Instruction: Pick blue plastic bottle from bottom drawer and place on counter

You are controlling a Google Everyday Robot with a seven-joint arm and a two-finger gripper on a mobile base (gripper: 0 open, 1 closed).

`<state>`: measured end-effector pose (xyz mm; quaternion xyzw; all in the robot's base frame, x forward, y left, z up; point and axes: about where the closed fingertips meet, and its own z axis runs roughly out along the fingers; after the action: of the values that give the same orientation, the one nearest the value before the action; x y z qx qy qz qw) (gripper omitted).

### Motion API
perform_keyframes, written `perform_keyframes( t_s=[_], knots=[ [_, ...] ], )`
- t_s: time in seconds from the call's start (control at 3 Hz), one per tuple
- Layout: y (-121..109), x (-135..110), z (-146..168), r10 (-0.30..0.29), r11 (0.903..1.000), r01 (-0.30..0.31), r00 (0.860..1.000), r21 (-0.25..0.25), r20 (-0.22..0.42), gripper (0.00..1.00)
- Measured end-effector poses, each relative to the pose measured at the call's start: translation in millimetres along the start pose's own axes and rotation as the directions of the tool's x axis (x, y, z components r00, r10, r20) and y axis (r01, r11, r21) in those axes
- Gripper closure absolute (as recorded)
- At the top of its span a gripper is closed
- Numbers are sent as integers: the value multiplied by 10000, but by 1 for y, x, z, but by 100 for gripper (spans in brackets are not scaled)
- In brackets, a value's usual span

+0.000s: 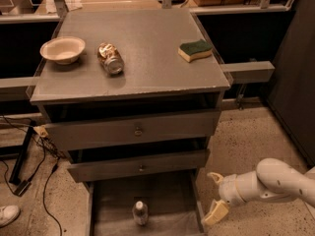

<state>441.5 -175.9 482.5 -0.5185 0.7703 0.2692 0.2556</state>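
Noted at lower right of frame: gripper [212, 198], low over the speckled floor, just outside the right rail of the bottom drawer [113, 195]. Carried on a white arm [275, 181] reaching in from the right edge, forearm near level, wrist pointing left toward the drawer. Jaws spread wide, one tip above the other, gripping nothing.

Blue plastic bottle [140, 213] found upright on the drawer floor, low centre of frame, white cap uppermost. Left of the gripper and apart from it, with the rail between. Bottom drawer pulled open beneath two upper drawers [133, 130] with small round knobs.

On the table [147, 38], upper half of frame: pale bowl [62, 49] at left, crushed can [110, 58] lying on its side just beside it, green-and-yellow sponge [195, 50] toward the right edge, well apart from both.

At lower left: dark cables [39, 151] across the floor and a white shoe [9, 214] at the frame edge.
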Motion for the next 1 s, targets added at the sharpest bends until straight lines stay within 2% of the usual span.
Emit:
perform_keyframes(
  t_s=[0.67, 1.0],
  knots=[
    [-3, 49, 83, 538, 9966, -474, 9937, -672, 979, 0],
    [-3, 49, 83, 538, 9966, -473, 9937, -675, 982, 0]
  ],
)
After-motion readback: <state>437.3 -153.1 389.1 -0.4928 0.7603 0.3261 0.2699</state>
